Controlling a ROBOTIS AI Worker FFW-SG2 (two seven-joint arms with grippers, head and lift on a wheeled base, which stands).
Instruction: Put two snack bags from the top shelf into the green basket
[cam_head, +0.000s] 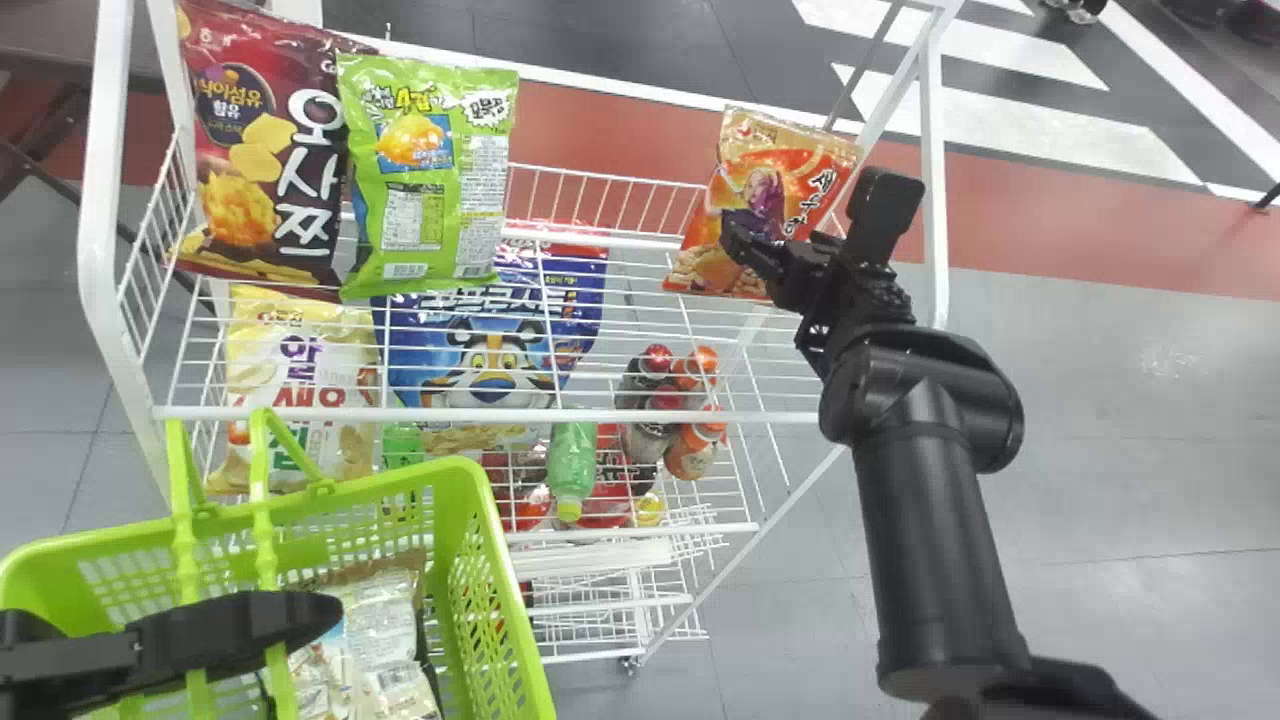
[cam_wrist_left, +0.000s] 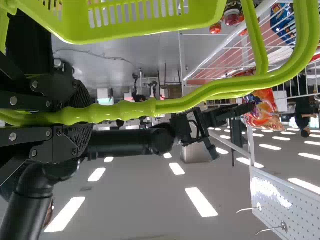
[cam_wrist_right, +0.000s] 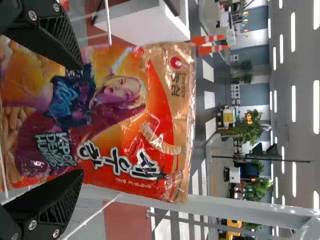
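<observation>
"Right gripper?"

"Fingers apart at orange snack bag, top shelf; contact unclear."

"Left gripper?"

"Left wrist view: clamped on handle. Head view adds packs inside green basket."

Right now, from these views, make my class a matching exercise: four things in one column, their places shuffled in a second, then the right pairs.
1. Orange bag
2. Light green bag
3. Tiger bag
4. Basket

A. On a lower shelf
B. At the right gripper
C. Held by its handle in the left gripper
D. Beside the dark red bag

Pairs: 1-B, 2-D, 3-A, 4-C
</observation>
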